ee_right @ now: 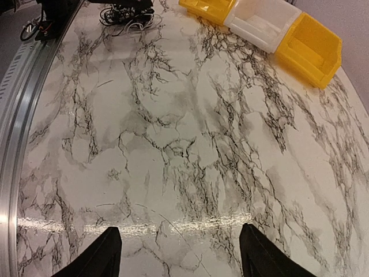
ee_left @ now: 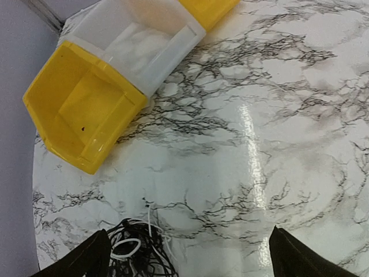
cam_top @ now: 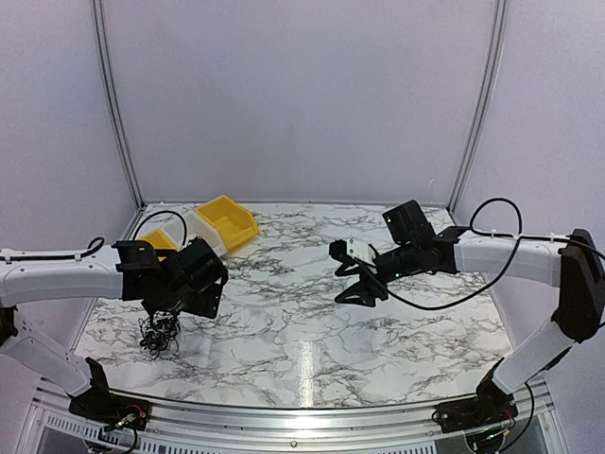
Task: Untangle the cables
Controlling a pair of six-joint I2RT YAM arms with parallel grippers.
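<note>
The cables (cam_top: pixel 159 333) are a small clump of thin black wires with a few white strands, lying on the marble table near its left front. My left gripper (cam_top: pixel 175 307) hovers just above them, pointing down. In the left wrist view its jaws stand wide apart, and the cables (ee_left: pixel 135 254) lie inside the gap close to the left finger (ee_left: pixel 81 262); the left gripper (ee_left: pixel 187 259) is open and grips nothing. My right gripper (cam_top: pixel 359 284) hangs over the table's middle right. There the right gripper (ee_right: pixel 181 254) is open over bare marble, with the cables (ee_right: pixel 127 11) far off.
Three small bins lie in a row at the back left: a yellow bin (cam_top: pixel 227 222), a white bin (cam_top: pixel 201 230) and another yellow bin (cam_top: pixel 159 240). The same yellow bin (ee_left: pixel 78 112) shows just beyond the clump. A metal rail (cam_top: pixel 284 416) runs along the front edge.
</note>
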